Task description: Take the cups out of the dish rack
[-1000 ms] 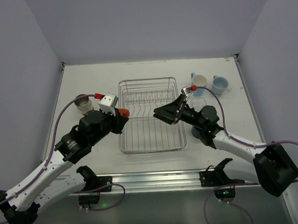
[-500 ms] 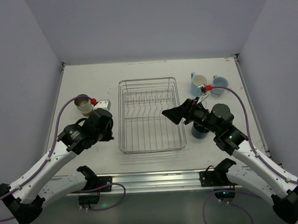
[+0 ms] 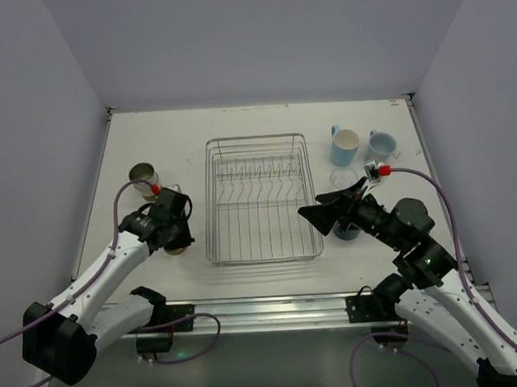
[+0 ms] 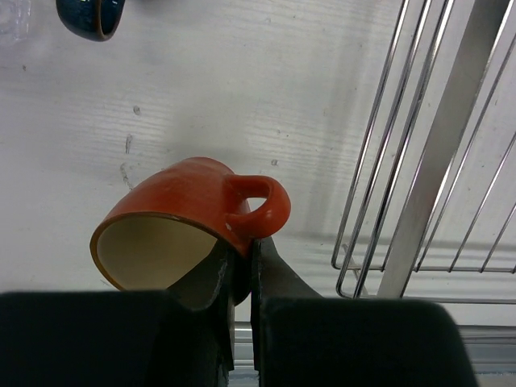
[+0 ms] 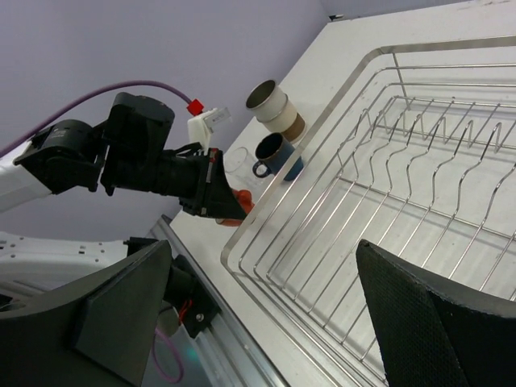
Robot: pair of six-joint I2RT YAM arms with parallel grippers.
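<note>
Left claw (image 4: 242,256) is clamped on the rim of the orange mug (image 4: 181,214), tipped on its side low over the tabletop (image 3: 152,138) left of the dish rack (image 3: 256,139). I'd guess it's to park it by the one tumbler (image 5: 274,109), one dark blue mug (image 5: 272,155) and one glass (image 5: 236,164) there. Right claw (image 3: 315,206) gapes wide, holding nothing. Two light blue mugs (image 3: 345,144) sit upper right. Rack looks empty to me.

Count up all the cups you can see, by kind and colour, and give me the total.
Orange mug: 1
Dark blue mugs: 2
Light blue mugs: 2
Cream-and-brown tumbler: 1
Clear glasses: 2
Total: 8
</note>
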